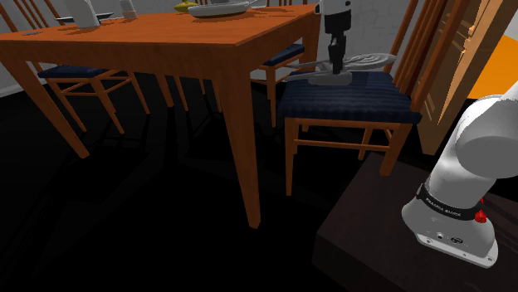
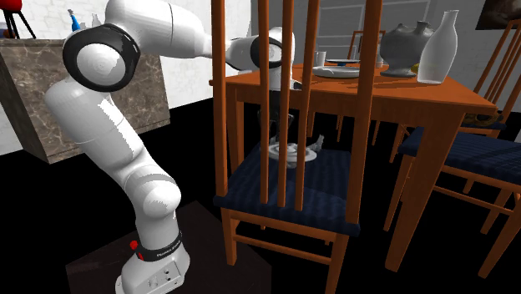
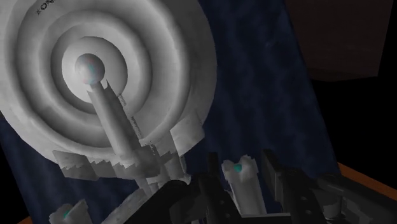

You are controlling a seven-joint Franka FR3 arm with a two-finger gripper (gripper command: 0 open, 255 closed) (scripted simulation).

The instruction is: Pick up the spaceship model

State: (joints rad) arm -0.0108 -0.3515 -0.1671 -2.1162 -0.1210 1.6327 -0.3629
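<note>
grey spaceship model (image 1: 369,60) sits on the blue chair seat (image 1: 349,104), around 1 o'clock in the shoulder view. gripper (image 1: 336,68) is right down on its tail end, can't tell if it's actually grasping.

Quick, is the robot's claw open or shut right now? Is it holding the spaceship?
Gripper: cannot tell whether it is open or shut. It is down at the grey spaceship model on the blue chair seat.
</note>
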